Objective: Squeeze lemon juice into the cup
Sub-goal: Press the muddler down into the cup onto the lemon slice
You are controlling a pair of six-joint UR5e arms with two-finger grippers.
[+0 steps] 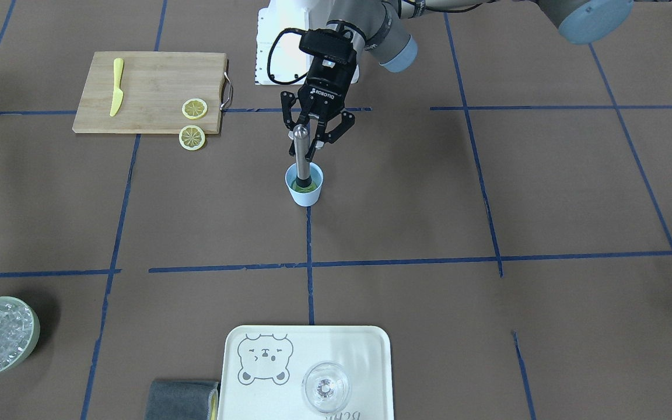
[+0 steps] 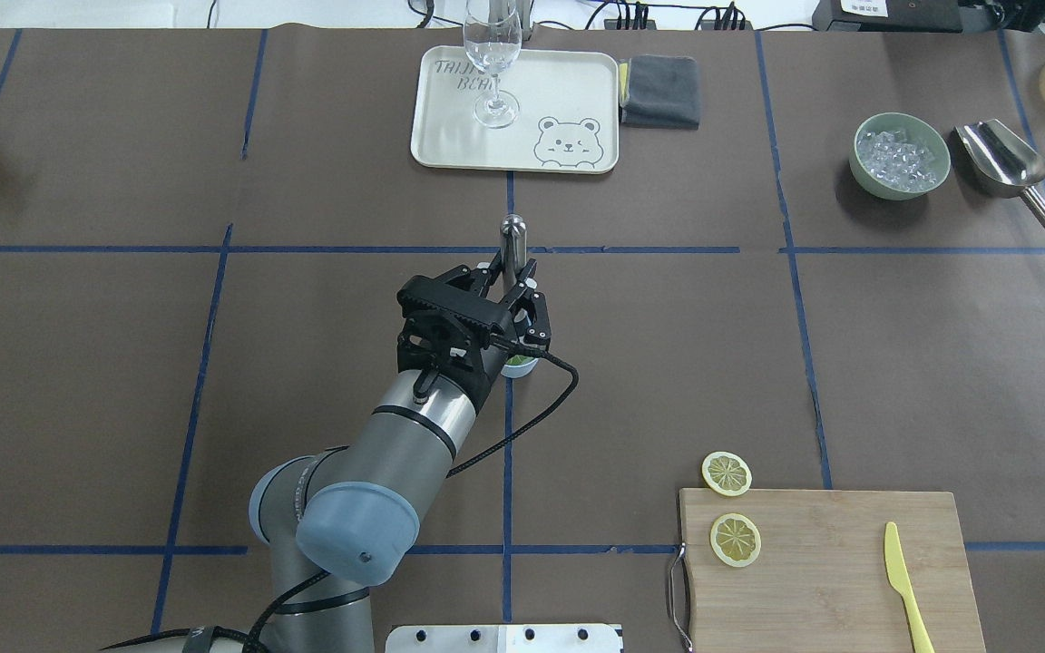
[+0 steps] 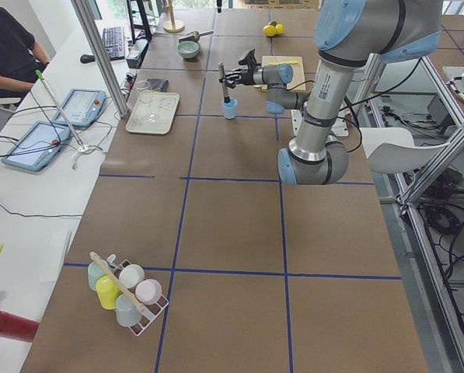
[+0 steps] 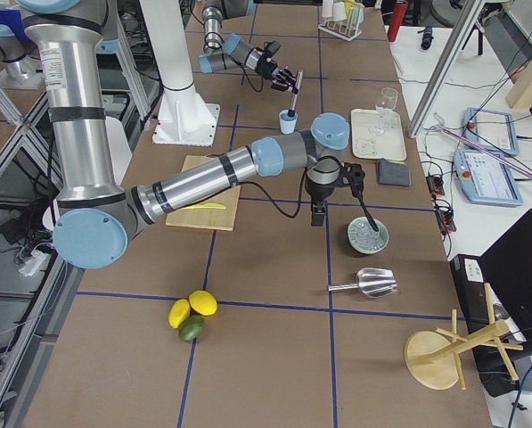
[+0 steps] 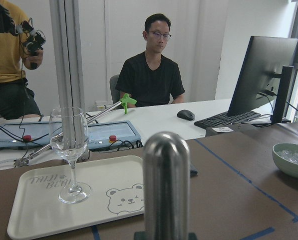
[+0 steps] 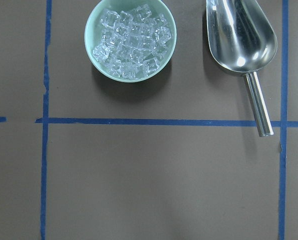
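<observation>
- The cup [image 2: 520, 367] was mostly hidden behind the left gripper [image 2: 509, 272] in the overhead view; only a sliver of its rim showed.
- The right gripper [image 4: 318, 212] was too small to tell how its jaws stood.
- The knife [image 2: 905, 580], near the board's [image 2: 813, 580] right edge, was cut off at the overhead view's bottom edge.
- The cloth [image 1: 181, 399] was cut off at the front view's bottom edge.
- The metal rod [image 5: 166, 185] had its lower end cut off in the left wrist view.

One fixed camera faces the robot across the desk [image 1: 487, 204], looking steeply down; another looks from behind over its shoulders, and both share the cup [image 1: 304, 195] and bear tray [image 1: 374, 350]. Two distant cameras look along the desk from its ends. The left wrist camera looks level, close past the muddler [image 5: 166, 185]; the right wrist camera looks straight down on the ice bowl [image 6: 88, 37] and scoop [image 6: 241, 37].
</observation>
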